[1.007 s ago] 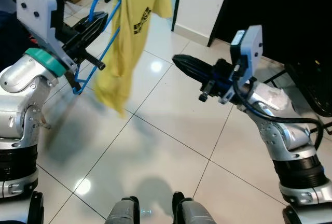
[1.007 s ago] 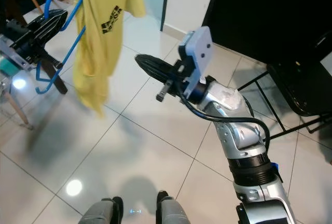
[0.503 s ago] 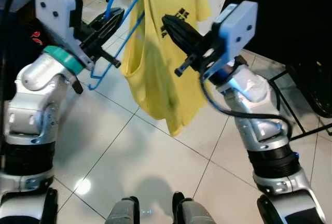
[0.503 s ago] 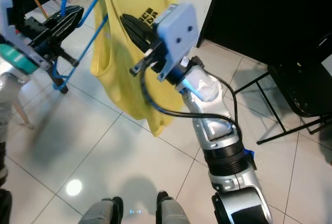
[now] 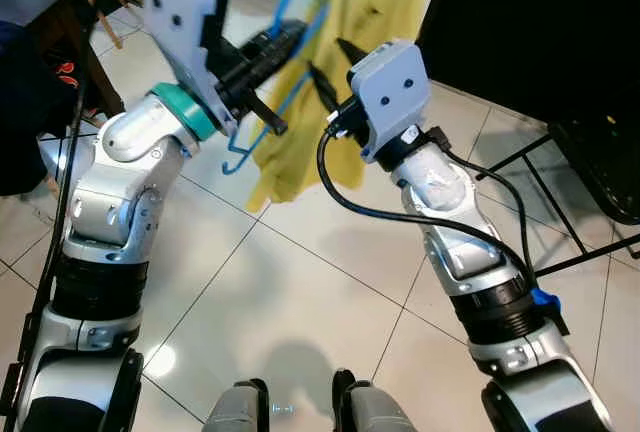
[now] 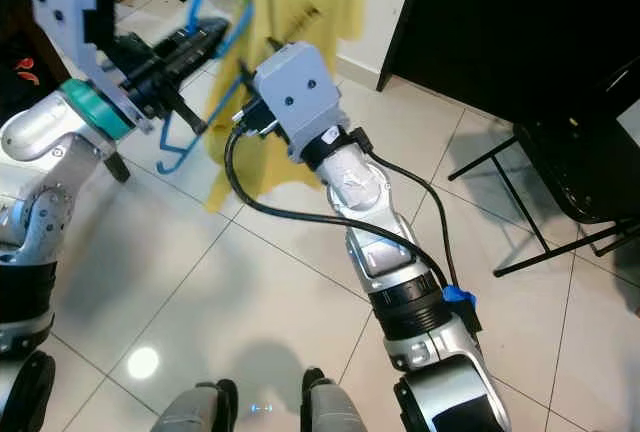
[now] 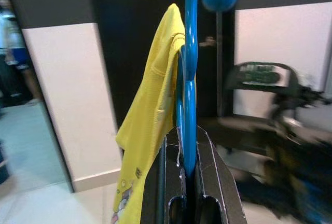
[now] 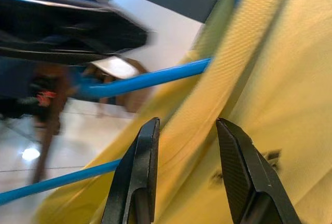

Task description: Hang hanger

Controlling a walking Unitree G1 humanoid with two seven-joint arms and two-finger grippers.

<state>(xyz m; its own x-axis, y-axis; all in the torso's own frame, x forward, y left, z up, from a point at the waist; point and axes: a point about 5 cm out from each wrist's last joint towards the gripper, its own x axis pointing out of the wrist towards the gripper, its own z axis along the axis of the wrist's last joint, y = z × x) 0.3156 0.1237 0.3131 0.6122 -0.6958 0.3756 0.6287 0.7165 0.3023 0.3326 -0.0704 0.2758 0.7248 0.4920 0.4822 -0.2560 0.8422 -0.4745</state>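
Underfoot: pale glossy floor tiles (image 5: 300,292) with the robot's own feet at the lower edge of the head views.
Right arm: raised across the body; the right gripper (image 8: 187,175) has its two black fingers parted a moderate way, spread on either side of a fold of the yellow T-shirt (image 5: 380,12), not closed on it.
Left arm: lifted high on the robot's left; the left gripper (image 7: 188,146) has its fingers pressed tight on the thin blue plastic hanger (image 5: 300,42), the bar running straight up between them in the left wrist view.
Task's thing: the hanger is held up in the air in front of the robot, the T-shirt draped over it and hanging down towards the floor.
Further off: a white wall with a dark panel (image 7: 62,94) and a black folding chair (image 5: 590,182) on the robot's right.
Step in hand: carrying and steadying, I judge; the hanger is not yet on any rail.
Next move: likely calls for keeping the shirt from sliding while the left arm brings the hook to a support; no rail can be made out.
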